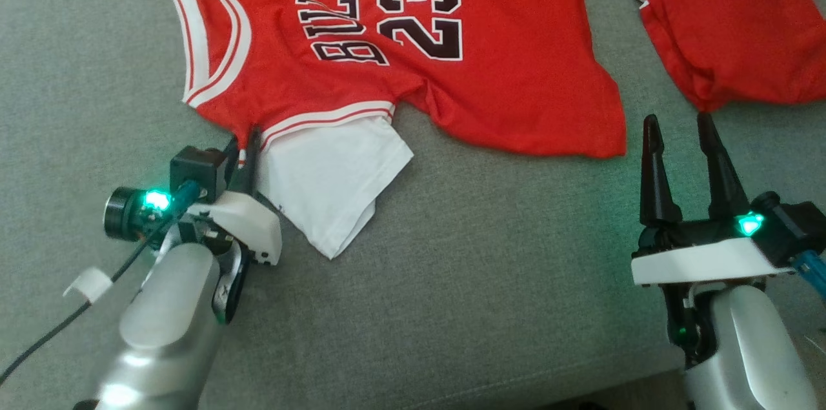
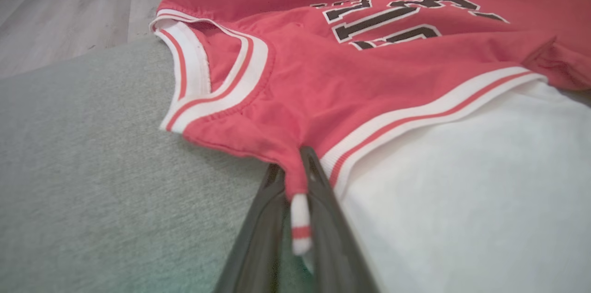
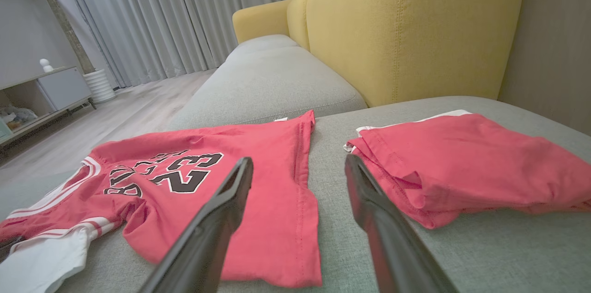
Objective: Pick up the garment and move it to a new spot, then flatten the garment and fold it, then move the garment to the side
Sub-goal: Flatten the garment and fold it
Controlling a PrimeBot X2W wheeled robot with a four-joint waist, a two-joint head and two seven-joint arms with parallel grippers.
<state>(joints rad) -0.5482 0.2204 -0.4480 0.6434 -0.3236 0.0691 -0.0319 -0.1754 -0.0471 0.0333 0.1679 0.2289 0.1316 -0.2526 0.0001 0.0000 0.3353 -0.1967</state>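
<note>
1. Closest in the head view is the left gripper (image 1: 248,145), its fingers pinched together on the near shoulder strap of the jersey (image 1: 400,42), beside the white sleeve (image 1: 329,184). The jersey lies spread on the grey cushion (image 1: 484,281), number 23 facing up. At the lower right, the right gripper (image 1: 677,129) has its fingers spread and holds nothing, with the tips just short of a folded red garment (image 1: 729,29).
2. Left wrist view: the two dark fingers clamp a bunched bit of red cloth, and a striped trim tab (image 2: 300,224) hangs between them. The rest of the jersey stretches away beyond the tips.
3. Right wrist view: the fingers are parted and empty. The jersey lies past the left finger and the folded red garment past the right, with bare cushion between them and a yellow sofa back (image 3: 406,30) behind.
</note>
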